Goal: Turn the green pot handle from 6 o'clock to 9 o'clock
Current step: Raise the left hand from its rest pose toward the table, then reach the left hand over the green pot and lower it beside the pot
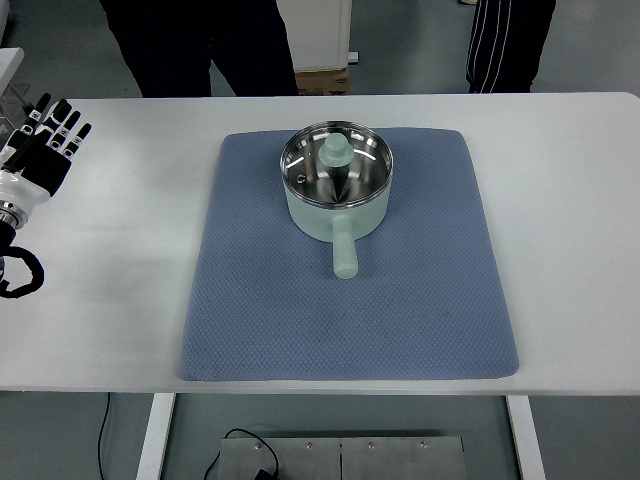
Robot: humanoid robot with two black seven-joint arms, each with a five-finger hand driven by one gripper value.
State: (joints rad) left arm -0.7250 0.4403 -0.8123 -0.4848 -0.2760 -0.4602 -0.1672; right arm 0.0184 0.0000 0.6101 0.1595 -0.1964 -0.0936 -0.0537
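A pale green pot with a glass lid and a green knob stands on the blue mat, toward its far middle. The pot's handle points toward the near edge, about 6 o'clock. My left hand rests over the table's far left edge, well apart from the pot, with fingers extended and holding nothing. The right arm does not show.
The mat lies on a white table. Two people's legs stand behind the far edge, with a cardboard box between them. A black cable loop hangs by my left arm.
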